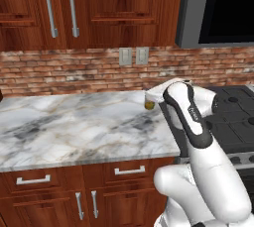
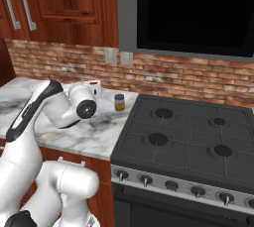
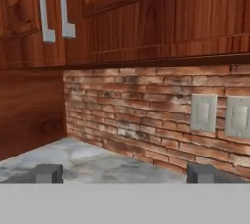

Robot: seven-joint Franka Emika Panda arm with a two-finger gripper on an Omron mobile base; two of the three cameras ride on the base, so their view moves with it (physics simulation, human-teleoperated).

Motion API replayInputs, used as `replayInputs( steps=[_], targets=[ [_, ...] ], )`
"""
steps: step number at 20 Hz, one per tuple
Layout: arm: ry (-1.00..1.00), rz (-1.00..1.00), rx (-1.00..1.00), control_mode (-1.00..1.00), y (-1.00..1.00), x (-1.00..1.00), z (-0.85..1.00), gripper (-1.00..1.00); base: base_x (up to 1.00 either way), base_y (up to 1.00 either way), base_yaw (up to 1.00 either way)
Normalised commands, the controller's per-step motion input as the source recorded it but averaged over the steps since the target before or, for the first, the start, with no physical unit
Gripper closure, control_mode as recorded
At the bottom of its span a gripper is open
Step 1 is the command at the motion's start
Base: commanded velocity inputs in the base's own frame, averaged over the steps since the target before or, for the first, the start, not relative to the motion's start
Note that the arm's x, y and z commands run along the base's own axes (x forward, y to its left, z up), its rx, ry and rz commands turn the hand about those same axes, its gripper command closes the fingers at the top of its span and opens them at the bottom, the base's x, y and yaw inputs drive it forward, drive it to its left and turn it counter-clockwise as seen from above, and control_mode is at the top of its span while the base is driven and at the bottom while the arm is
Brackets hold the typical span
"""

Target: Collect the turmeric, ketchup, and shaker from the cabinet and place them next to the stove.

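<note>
You see these colours:
- turmeric (image 2: pixel 119 102): yellow-brown powder in clear glass, dark lid.
- stove (image 2: pixel 188 139): black top and grates, silver front with grey knobs.
- countertop (image 1: pixel 74 124): white marble with grey and tan veins.
- backsplash (image 3: pixel 146 115): red-brown brick, pale mortar, patchy grey smudges.
- wall cupboards (image 1: pixel 99 8): reddish-brown wood grain, grey bar handles.
- wall plates (image 3: pixel 219 115): pale grey.
- microwave (image 2: pixel 193 10): grey frame, black door.
- fingertips (image 3: pixel 48 173): dark grey.
</note>
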Motion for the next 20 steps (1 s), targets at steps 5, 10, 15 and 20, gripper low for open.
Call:
replayInputs(
  steps=[5, 10, 15, 20],
  targets=[
    [0.39, -0.18, 0.07, -1.0, 0.26, -0.45, 0.64, -1.0, 0.0, 0.0, 0.0],
    [0.35, -0.16, 0.01, -1.0, 0.15, -0.67, 0.33, -1.0, 0.0, 0.0, 0.0],
    [0.11, -0.14, 0.0, -1.0, 0.0, -1.0, 0.15, -1.0, 0.0, 0.0, 0.0],
    [0.02, -0.08, 0.0, -1.0, -0.04, -1.0, 0.0, -1.0, 0.0, 0.0, 0.0]
  ],
)
